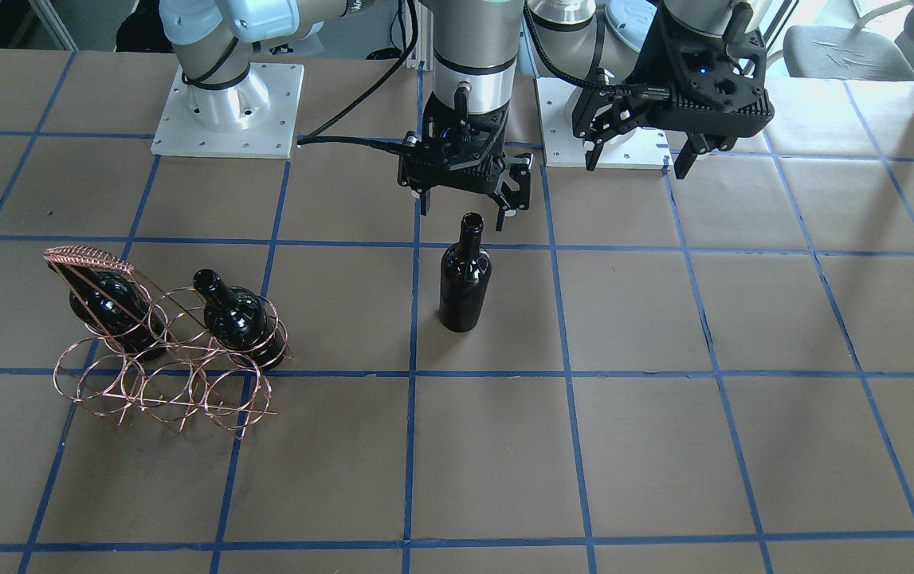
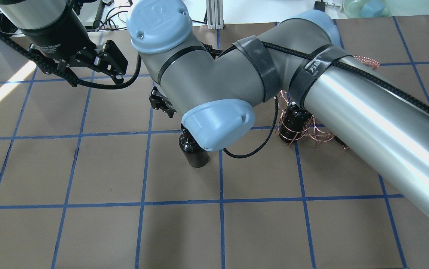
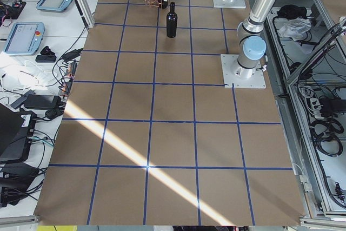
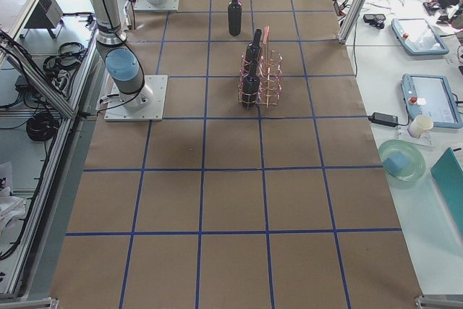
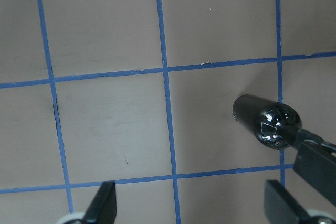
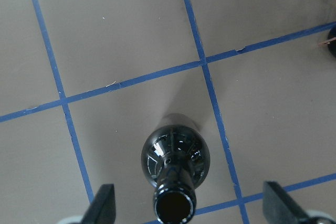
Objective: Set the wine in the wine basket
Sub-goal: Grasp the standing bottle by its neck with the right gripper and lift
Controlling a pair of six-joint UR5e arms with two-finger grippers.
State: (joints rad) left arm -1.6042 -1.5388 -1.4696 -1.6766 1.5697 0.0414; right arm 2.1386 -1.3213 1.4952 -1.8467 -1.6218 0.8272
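**Upright wine stands straight below the spread right fingers**

The wine (image 1: 464,279) stands upright on the desk (image 1: 664,446), its long axis vertical and its mouth pointing up at the right fingers (image 6: 102,203). These are spread wide and hold nothing. In the right wrist view the open mouth sits in the gap between them, roughly centred from side to side. From the front the tips look about level with the rim, but I cannot tell whether they have reached the neck.

The left fingers (image 5: 103,205) are also spread and empty. They hang higher, with the wine well off to one side of them, so the right arm is plainly the nearer one.

The wine basket (image 1: 88,257) stands well apart from the right fingers, on the side away from the left arm. Two other bottles (image 1: 237,319) stand upright in its back rings, and the front rings look empty.

Nothing stands between the wine and the fingers. The grasp likely calls for a short straight drop onto the neck. Afterwards the upright bottle would probably stay upright to fit the rings, and the loaded bottles crowd that approach.
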